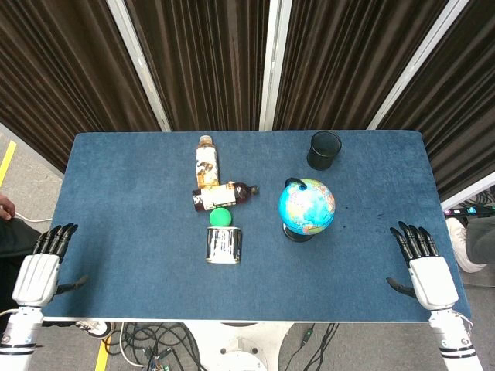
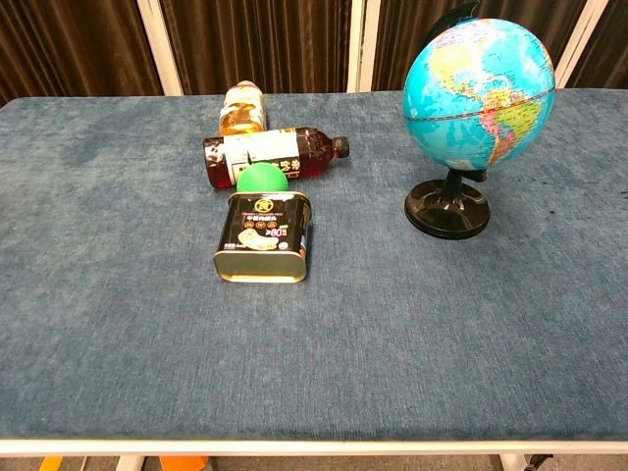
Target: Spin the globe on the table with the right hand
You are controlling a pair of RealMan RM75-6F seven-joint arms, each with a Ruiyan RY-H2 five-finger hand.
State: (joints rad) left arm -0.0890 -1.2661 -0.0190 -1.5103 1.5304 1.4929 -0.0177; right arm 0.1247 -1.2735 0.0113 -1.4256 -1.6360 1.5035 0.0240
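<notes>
A small blue globe [image 1: 307, 205] stands on a black round base on the blue table [image 1: 139, 170], right of centre; the chest view shows the globe [image 2: 480, 94] upright at the upper right. My right hand [image 1: 421, 263] hovers above the table's near right edge, fingers stretched forward and apart, holding nothing, well to the right of the globe. My left hand [image 1: 42, 267] hovers above the near left edge, fingers also extended and empty. Neither hand appears in the chest view.
A black cup [image 1: 324, 149] stands behind the globe. Two bottles [image 1: 207, 164] [image 1: 224, 195] lie left of centre, with a green ball [image 1: 221, 217] and a metal tin [image 1: 224, 244] in front of them. Dark curtains hang behind the table.
</notes>
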